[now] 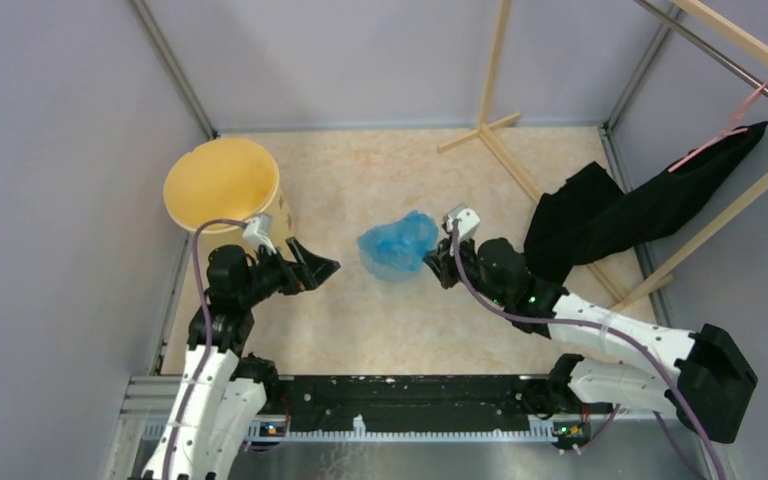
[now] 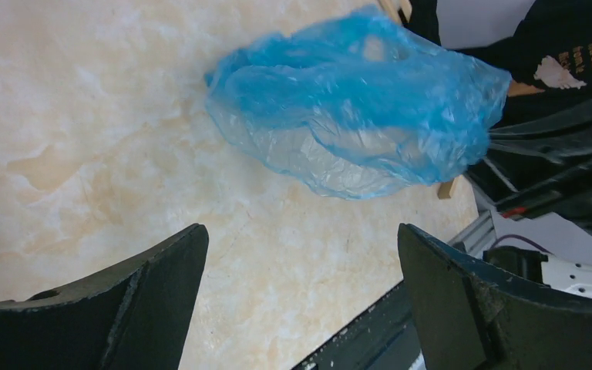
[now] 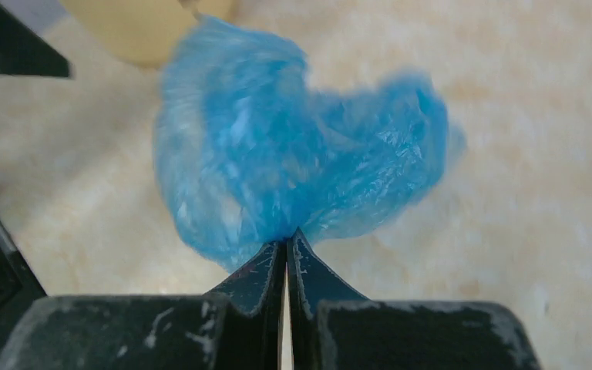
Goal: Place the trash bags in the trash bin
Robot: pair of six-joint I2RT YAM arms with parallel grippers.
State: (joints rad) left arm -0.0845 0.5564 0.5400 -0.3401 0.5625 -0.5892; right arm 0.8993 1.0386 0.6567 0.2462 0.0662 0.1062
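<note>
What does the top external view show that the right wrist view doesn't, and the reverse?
Only the top external view: the trash bin with its whole open mouth at far left, the left gripper beside it, wide open and empty, and a black cloth draped on a wooden rack at right. Only the right wrist view: the right gripper close up, pinched shut on a fold of the trash bag. Both: the blue bag, the marbled table, and some of the bin's yellow wall.

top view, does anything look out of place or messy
Only the black cloth: it hangs half off the wooden rack at the right, its lower end slumped on the table. The bucket stands upright; nothing spilled.
</note>
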